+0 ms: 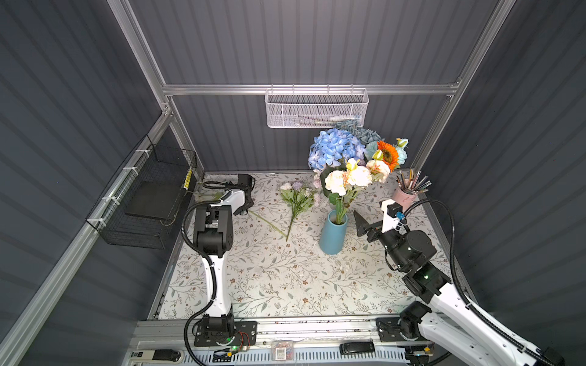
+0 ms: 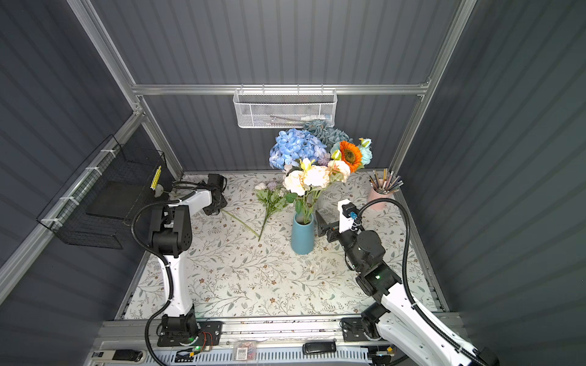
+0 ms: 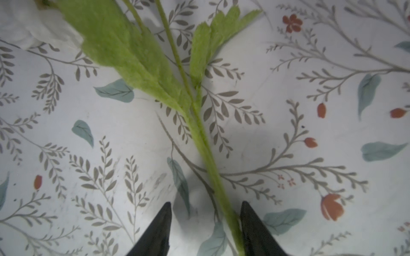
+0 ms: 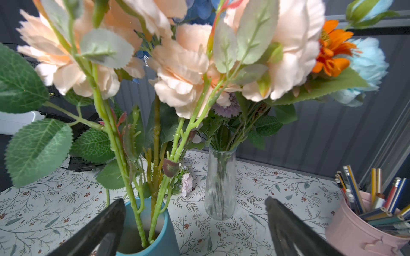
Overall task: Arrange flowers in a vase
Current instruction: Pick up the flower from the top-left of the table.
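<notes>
A blue vase (image 1: 333,234) (image 2: 302,236) (image 4: 153,232) stands right of centre and holds cream-peach flowers (image 1: 347,180) on green stems. Behind it a clear glass vase (image 4: 219,184) carries a blue hydrangea (image 1: 336,149) and an orange sunflower (image 1: 387,155). A lilac-white bunch (image 1: 298,196) lies flat on the table. A white-bloomed flower's long stem (image 1: 266,221) (image 3: 206,150) also lies flat. My left gripper (image 1: 244,210) (image 3: 206,204) is low over this stem, jaws apart, with the stem against one finger. My right gripper (image 1: 356,221) (image 4: 194,199) hangs open just right of the blue vase, holding nothing.
A pink cup of pencils (image 1: 404,196) (image 4: 359,226) stands at the back right corner. A white mesh basket (image 1: 317,109) hangs on the back rail. A black wire basket (image 1: 149,196) is fixed to the left wall beside the left arm.
</notes>
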`<state>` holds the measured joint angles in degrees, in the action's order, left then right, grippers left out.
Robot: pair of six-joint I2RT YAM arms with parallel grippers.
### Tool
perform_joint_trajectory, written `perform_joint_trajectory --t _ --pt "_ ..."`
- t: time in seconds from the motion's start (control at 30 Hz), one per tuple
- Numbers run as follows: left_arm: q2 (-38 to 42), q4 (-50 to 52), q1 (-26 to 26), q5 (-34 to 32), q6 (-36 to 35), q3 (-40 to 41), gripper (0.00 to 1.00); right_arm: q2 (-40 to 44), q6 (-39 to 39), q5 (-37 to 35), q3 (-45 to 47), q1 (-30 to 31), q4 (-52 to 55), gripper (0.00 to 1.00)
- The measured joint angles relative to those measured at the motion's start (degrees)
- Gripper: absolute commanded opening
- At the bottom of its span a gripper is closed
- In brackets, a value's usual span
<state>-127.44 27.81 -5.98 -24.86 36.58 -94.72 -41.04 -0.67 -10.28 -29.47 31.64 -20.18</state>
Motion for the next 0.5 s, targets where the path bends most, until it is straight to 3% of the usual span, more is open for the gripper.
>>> perform_joint_trajectory --t 0.1,0.27,0.5 --pt "-0.1 0.3 -0.1 -0.6 0.0 0.0 0.44 0.5 -0.1 0.0 0.0 0.0 -0.1 0.99" --pt "-0.6 0.2 -0.3 -1.2 0.0 -0.5 0.23 1.8 -0.6 0.0 0.0 0.0 -0.7 0.99" --pt "-0.5 -0.9 -0.4 -2.2 0.5 0.3 0.03 4.1 -0.9 -0.1 0.2 0.0 -1.7 0.99"
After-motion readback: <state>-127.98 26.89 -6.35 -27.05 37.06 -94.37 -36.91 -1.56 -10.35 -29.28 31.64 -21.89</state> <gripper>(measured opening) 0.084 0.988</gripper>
